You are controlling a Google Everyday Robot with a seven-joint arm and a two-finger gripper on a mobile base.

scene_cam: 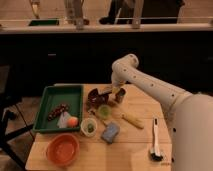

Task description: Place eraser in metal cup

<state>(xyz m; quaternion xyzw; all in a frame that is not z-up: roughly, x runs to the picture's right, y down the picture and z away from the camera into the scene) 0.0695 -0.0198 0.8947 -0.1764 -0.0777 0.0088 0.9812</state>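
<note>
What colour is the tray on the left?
Green tray, camera view; the gripper is right of it, by the metal cup.

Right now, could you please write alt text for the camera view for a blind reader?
The white arm's gripper is by the metal cup, beside a dark red bowl, on a wooden table with a green tray.

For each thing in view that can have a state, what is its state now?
metal cup: upright, beside the dark red bowl.
gripper: low, right by the metal cup.
pale green cup: upright.
whitish cup: upright, green inside.
orange bowl: upright, looks empty.
green tray: holds several small things.
white brush: lying flat.
</note>
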